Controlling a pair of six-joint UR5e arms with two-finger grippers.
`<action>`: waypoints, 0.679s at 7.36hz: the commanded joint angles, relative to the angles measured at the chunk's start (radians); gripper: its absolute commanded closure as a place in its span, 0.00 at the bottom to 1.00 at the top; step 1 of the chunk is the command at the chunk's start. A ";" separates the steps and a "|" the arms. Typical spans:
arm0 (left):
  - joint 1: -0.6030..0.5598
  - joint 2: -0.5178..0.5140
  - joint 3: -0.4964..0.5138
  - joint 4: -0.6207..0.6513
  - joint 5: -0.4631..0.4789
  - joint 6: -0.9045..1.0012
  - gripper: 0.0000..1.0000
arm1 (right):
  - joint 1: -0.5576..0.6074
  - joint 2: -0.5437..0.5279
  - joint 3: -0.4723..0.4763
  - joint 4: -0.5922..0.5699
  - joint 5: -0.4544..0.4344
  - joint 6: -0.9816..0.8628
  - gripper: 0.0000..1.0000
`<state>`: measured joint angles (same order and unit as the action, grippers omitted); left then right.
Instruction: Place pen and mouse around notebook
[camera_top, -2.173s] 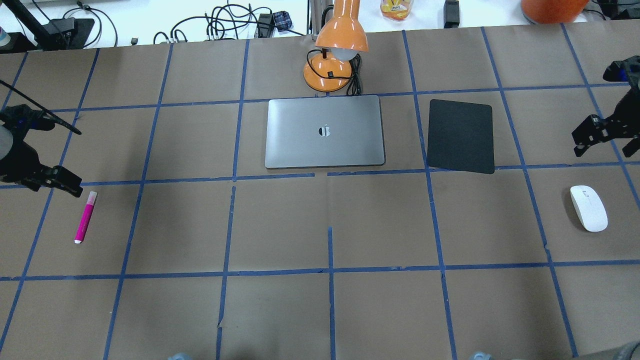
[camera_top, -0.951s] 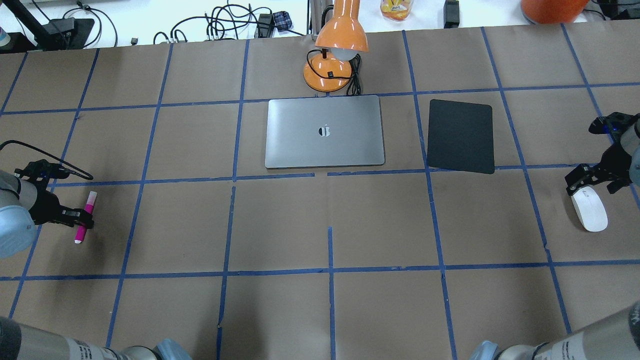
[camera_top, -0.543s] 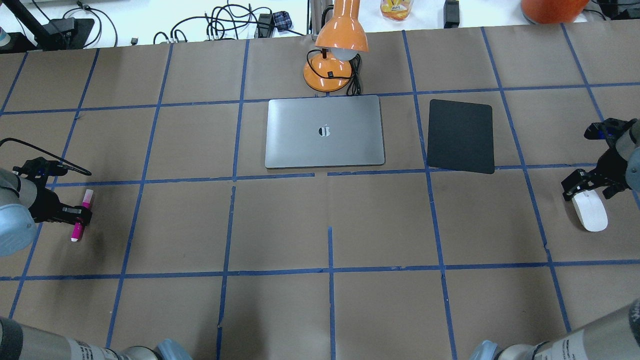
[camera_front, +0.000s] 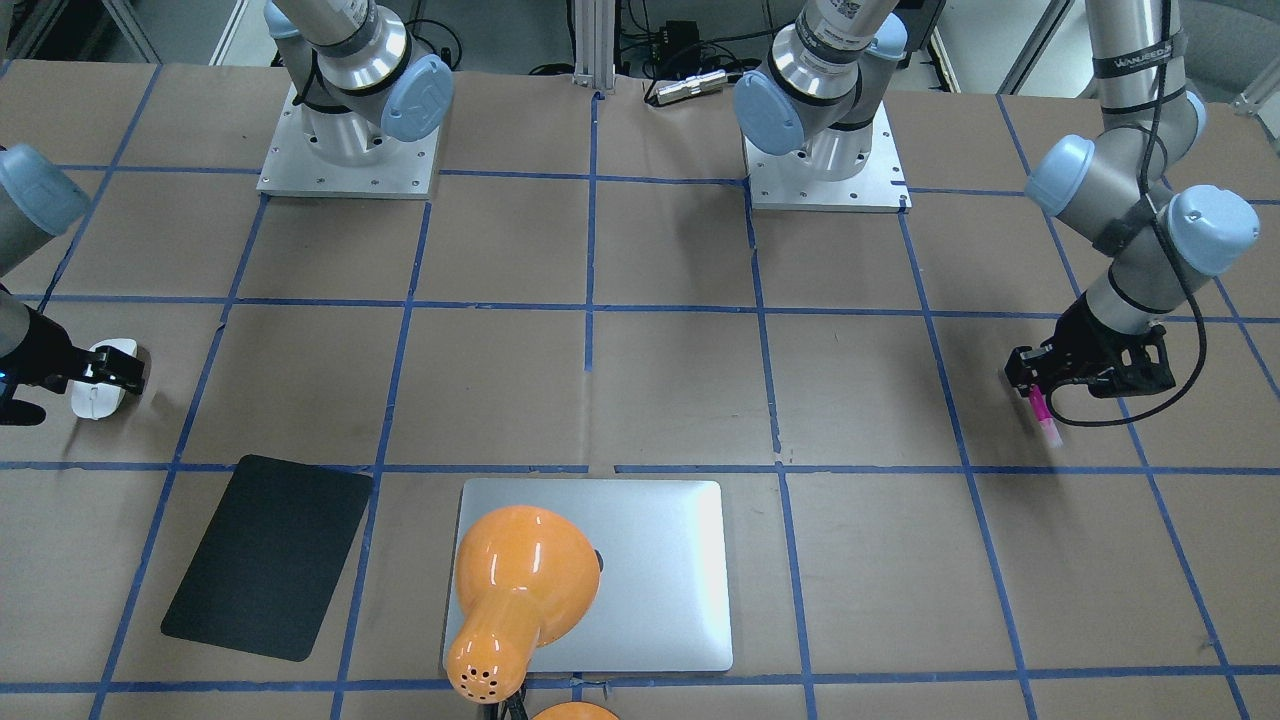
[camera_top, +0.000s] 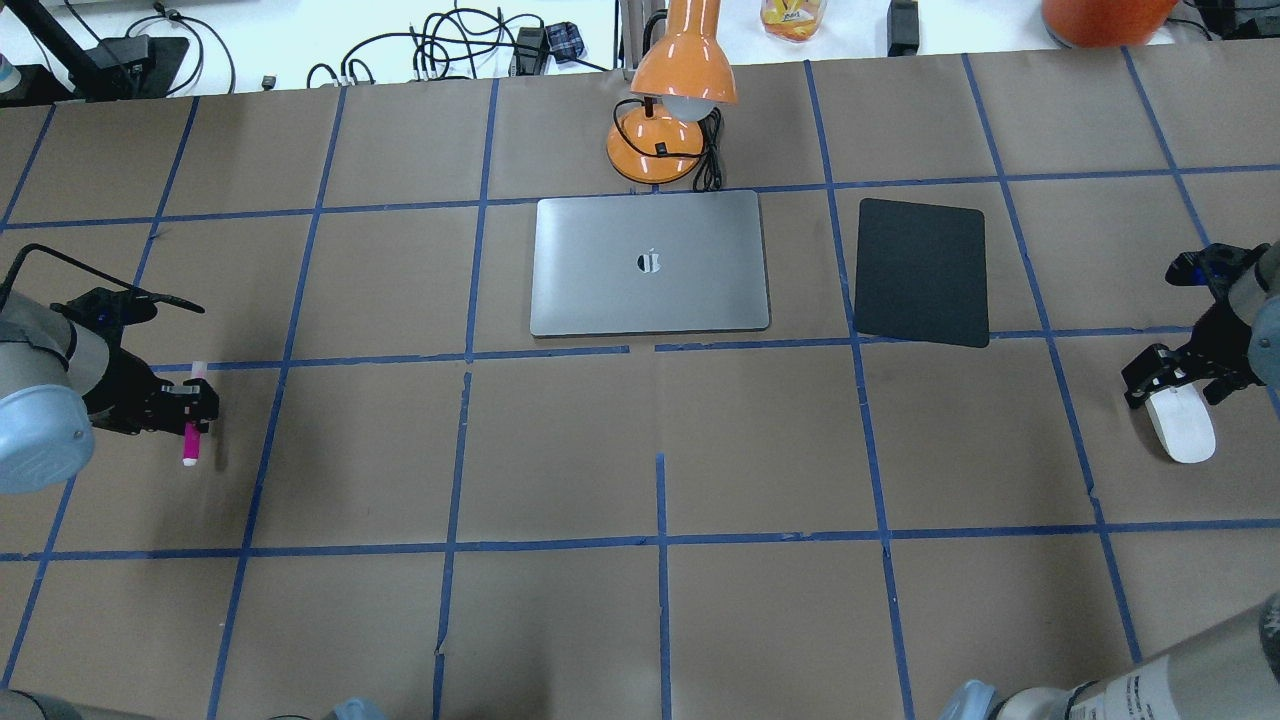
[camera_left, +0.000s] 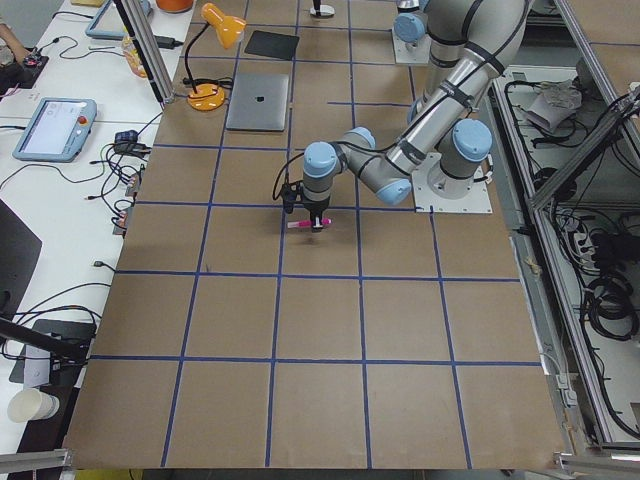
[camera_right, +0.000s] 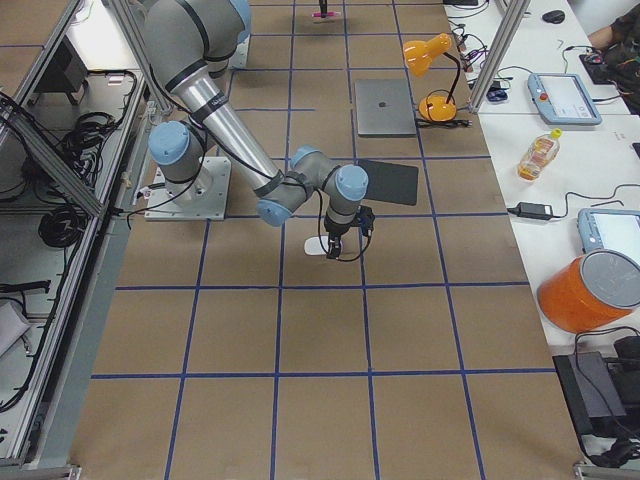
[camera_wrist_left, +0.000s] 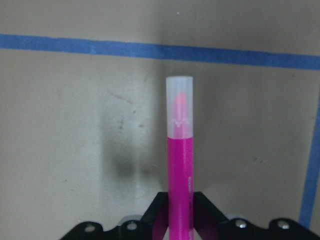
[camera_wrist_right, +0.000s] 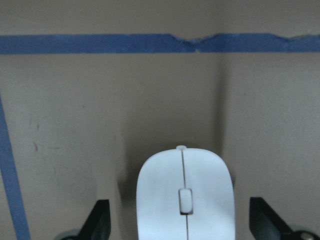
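The pink pen (camera_wrist_left: 180, 175) is clamped in my left gripper (camera_top: 190, 405), which is shut on its pink body and holds it a little above the table at the left, pale cap pointing away; the pen (camera_top: 190, 442) casts a shadow beside it. The same pen (camera_front: 1043, 415) hangs under that gripper (camera_front: 1040, 385). At the far right the white mouse (camera_wrist_right: 185, 195) lies on the table between the spread fingers (camera_wrist_right: 100, 220) of my right gripper (camera_top: 1165, 385), which is open with gaps on both sides. The silver notebook (camera_top: 650, 265) lies shut at the back centre.
An orange desk lamp (camera_top: 670, 120) stands right behind the notebook and leans over it (camera_front: 520, 580). A black mat (camera_top: 922, 272) lies to the notebook's right. Cables and boxes line the back edge. Brown paper with blue tape lines covers the table.
My left gripper came down on the pen, shut on it, lifted it and carried it slightly right. My right gripper came down around the mouse and has stayed there, open.
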<state>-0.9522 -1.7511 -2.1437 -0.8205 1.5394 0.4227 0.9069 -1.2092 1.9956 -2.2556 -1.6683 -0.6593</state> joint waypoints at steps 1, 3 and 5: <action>-0.158 0.109 -0.001 -0.135 -0.002 -0.326 1.00 | 0.000 0.002 0.000 0.013 -0.002 0.000 0.12; -0.326 0.140 -0.005 -0.141 0.008 -0.621 1.00 | -0.002 0.002 0.000 0.027 -0.001 0.000 0.22; -0.493 0.122 0.008 -0.157 0.005 -0.947 1.00 | -0.002 0.002 0.000 0.033 -0.002 0.001 0.25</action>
<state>-1.3398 -1.6153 -2.1442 -0.9701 1.5445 -0.3279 0.9051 -1.2078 1.9957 -2.2265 -1.6695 -0.6586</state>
